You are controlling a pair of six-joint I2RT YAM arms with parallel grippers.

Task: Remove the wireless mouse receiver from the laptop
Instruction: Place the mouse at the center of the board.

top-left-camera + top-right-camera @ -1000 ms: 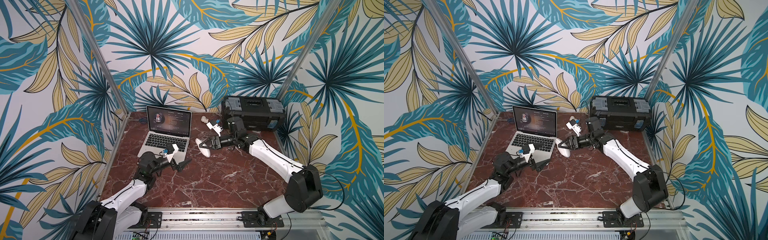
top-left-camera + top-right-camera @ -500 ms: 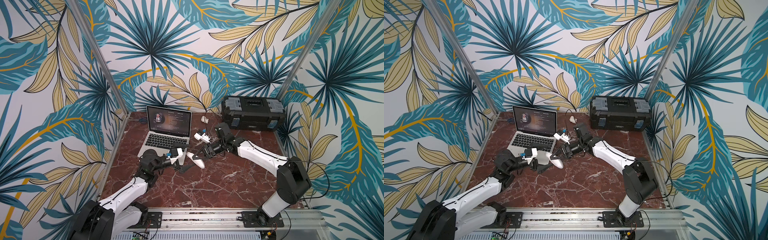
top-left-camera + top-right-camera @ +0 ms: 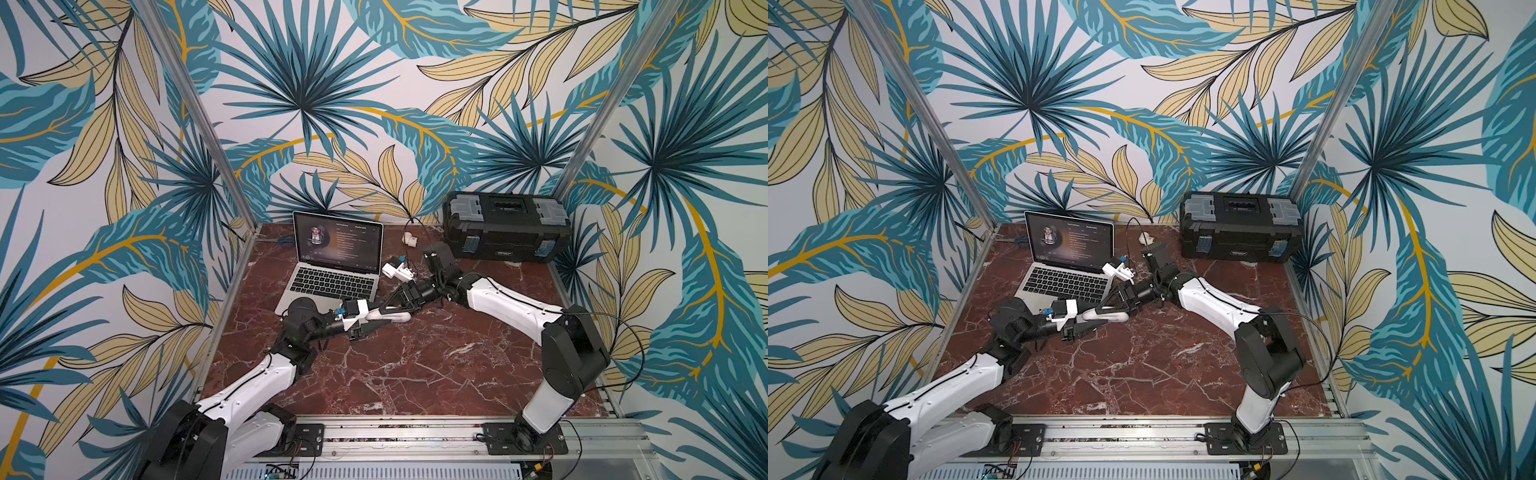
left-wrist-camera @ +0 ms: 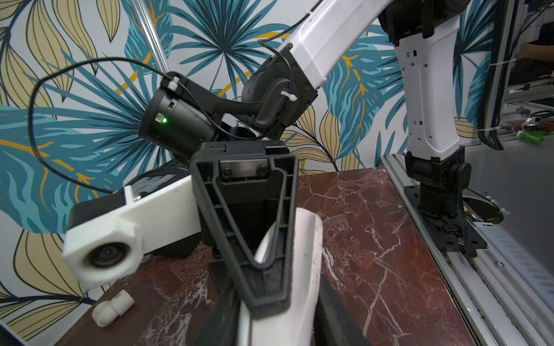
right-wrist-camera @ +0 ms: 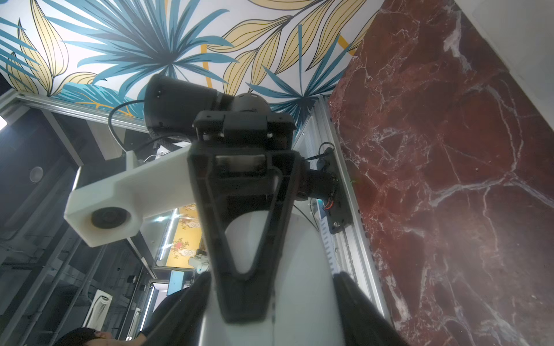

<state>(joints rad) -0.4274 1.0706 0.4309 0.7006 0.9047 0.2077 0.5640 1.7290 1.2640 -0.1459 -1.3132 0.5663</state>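
Note:
The laptop (image 3: 336, 266) stands open at the back left of the marble table, its screen lit. The wireless mouse receiver shows in no view. In front of the laptop's right corner a white mouse (image 3: 390, 316) hangs well above the table between both arms. My right gripper (image 3: 390, 309) is shut on it from the right. My left gripper (image 3: 374, 322) is shut on it from the left. In the left wrist view the mouse (image 4: 302, 269) fills the gap between my left fingers (image 4: 221, 314). In the right wrist view the mouse (image 5: 299, 269) sits between my right fingers (image 5: 359, 314).
A black toolbox (image 3: 505, 232) with grey latches stands at the back right. A small white elbow fitting (image 3: 409, 239) lies behind the laptop's right side. A thin blue cable (image 3: 286, 239) lies left of the laptop. The metal rail (image 3: 395, 432) runs along the front edge.
The right arm carried the white mouse forward and leftward to the laptop's front corner. The left gripper, open before, moved right to meet the mouse and closed on it.

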